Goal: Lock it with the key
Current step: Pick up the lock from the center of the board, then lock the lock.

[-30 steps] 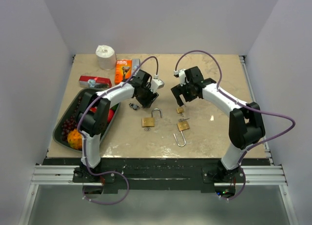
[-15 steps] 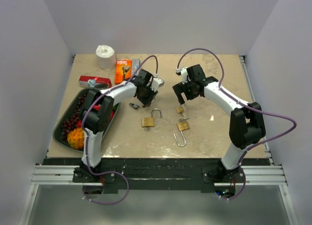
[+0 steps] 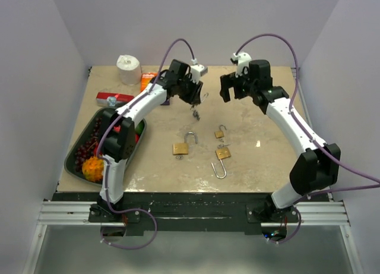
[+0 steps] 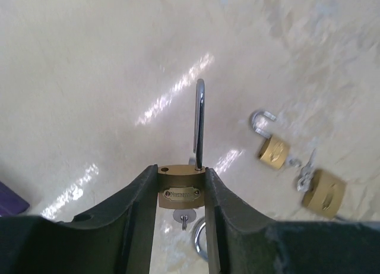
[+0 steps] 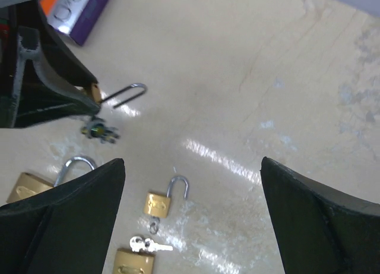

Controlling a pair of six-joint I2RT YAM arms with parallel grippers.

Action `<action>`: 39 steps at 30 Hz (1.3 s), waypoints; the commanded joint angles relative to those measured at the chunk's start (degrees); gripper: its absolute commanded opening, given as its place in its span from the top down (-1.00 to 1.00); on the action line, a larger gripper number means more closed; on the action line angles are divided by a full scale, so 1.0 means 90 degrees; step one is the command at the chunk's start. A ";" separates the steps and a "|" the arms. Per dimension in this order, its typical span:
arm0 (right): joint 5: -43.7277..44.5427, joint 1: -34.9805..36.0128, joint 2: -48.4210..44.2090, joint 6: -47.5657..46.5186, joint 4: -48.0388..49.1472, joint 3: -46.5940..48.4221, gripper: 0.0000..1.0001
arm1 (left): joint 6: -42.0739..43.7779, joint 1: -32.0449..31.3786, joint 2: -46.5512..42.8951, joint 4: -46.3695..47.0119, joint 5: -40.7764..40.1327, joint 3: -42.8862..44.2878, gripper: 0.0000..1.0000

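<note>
Padlock [image 4: 181, 192], clamped in left jaws, hangs above tabletop [image 4: 89, 78].

Left arm [image 3: 139, 104] is reaching toward upper centre of the top view, left gripper [image 3: 193, 97] pinching a padlock [image 4: 181, 192] by its body, fingers tight on both sides. Right arm [image 3: 291, 116] is stretching up right of centre, right gripper [image 3: 230, 91] hanging with jaws spread wide.

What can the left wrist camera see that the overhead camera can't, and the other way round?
Only the left wrist shows the grip close up: a brass padlock, shackle open, clamped in the left end effector. Only overhead: the right end effector, a paper roll and a fruit tray. Both: more padlocks lying on the table.
</note>
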 commanded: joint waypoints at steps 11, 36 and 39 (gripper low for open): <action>-0.0473 0.0026 -0.0348 0.0050 0.1408 0.0785 -0.98 | -0.4156 0.0030 -0.0765 0.2965 -0.0229 0.1241 1.00; -0.0485 0.0620 -0.0759 0.0267 0.6233 -0.1238 -0.54 | -0.8513 0.0343 -0.1488 0.6100 0.0278 -0.0693 1.00; -0.0221 0.0767 -0.0701 -0.0086 0.6272 -0.1287 -0.42 | -0.8630 0.0343 -0.1527 0.6256 0.0356 -0.0752 1.00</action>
